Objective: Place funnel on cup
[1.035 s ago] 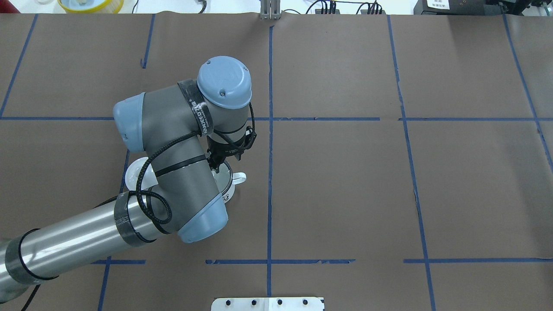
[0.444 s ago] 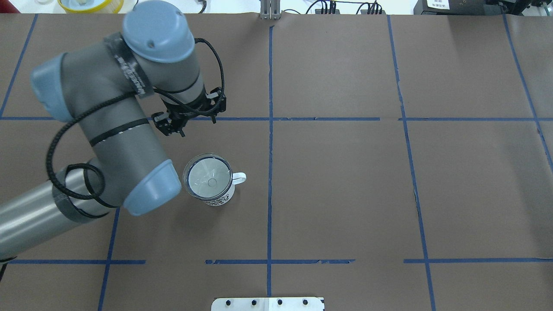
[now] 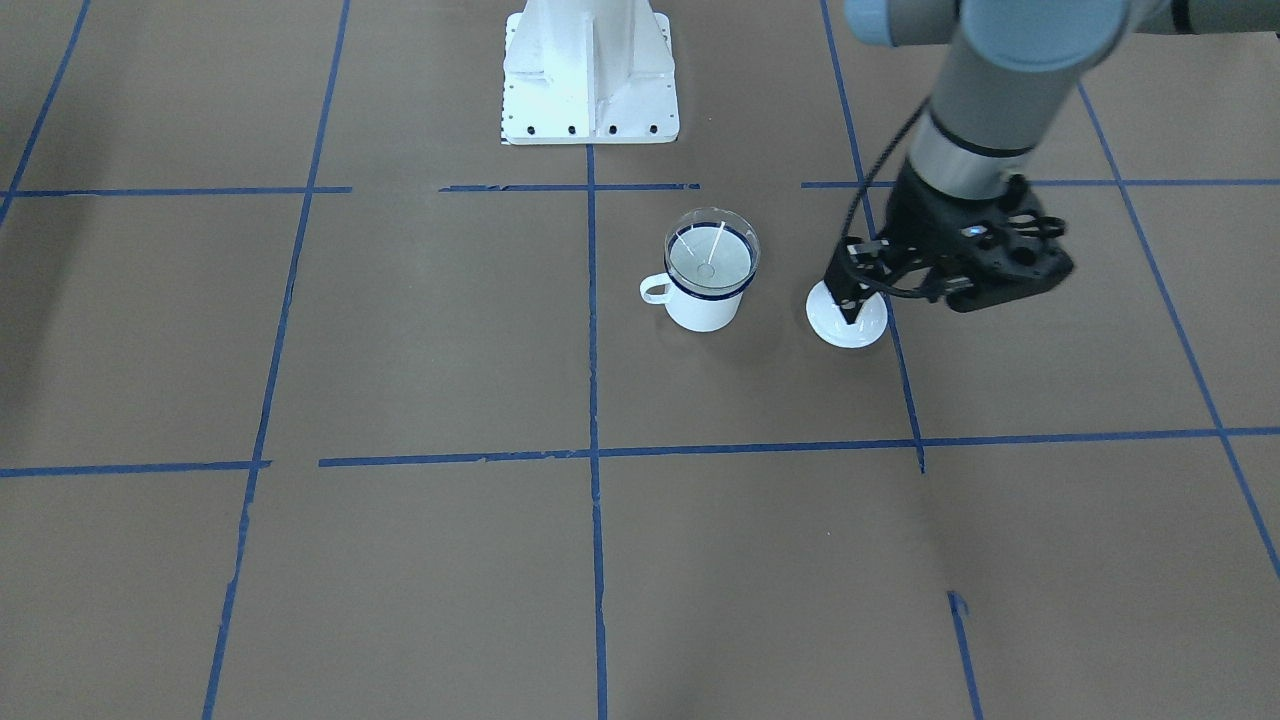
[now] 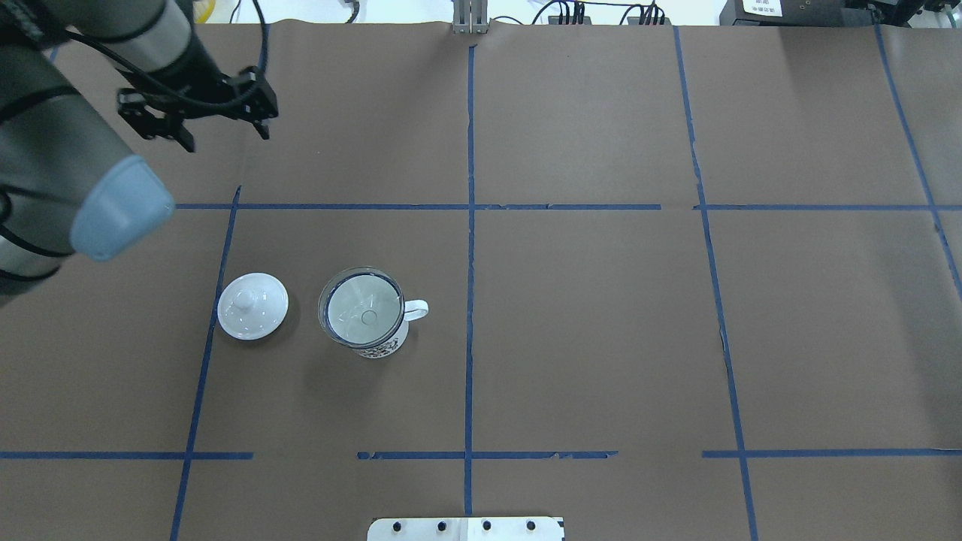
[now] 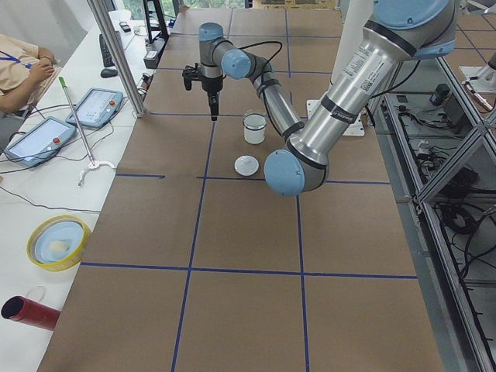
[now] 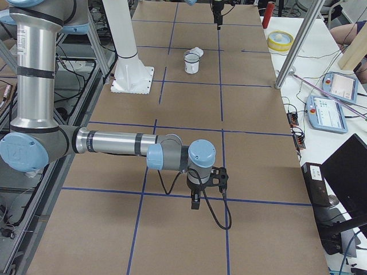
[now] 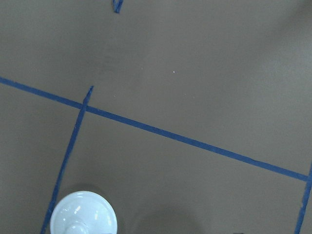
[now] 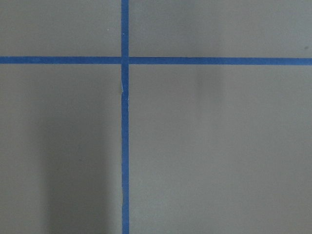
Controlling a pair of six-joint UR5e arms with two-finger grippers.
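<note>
Overhead exterior is giving the clearest look, see? The funnel (image 4: 361,314) is sitting in the mouth of the cup (image 4: 381,347), its wide rim standing above the dark blue rim and its lower part down inside.

Is anything gripping it?

No, nothing is touching it. The funnel is about as wide as the cup, so I'd say the rim is carrying it and the task looks done. The cup is standing upright on the desk (image 4: 601,338), with its handle pointing to the robot's right.

And the white disc beside it?

That's the knobbed lid (image 4: 252,306), lying just beside the cup on the robot's left. It's off, I reckon, so the mouth is free for the funnel.

Where are the arms?

The left end effector (image 3: 849,312) is hanging high above the desk, well apart from the cup, probably to avoid knocking the funnel. Its fingers are wide apart. The right end effector (image 6: 195,201) is hovering far down the desk, out of the way, and its fingers are wide apart too.
</note>
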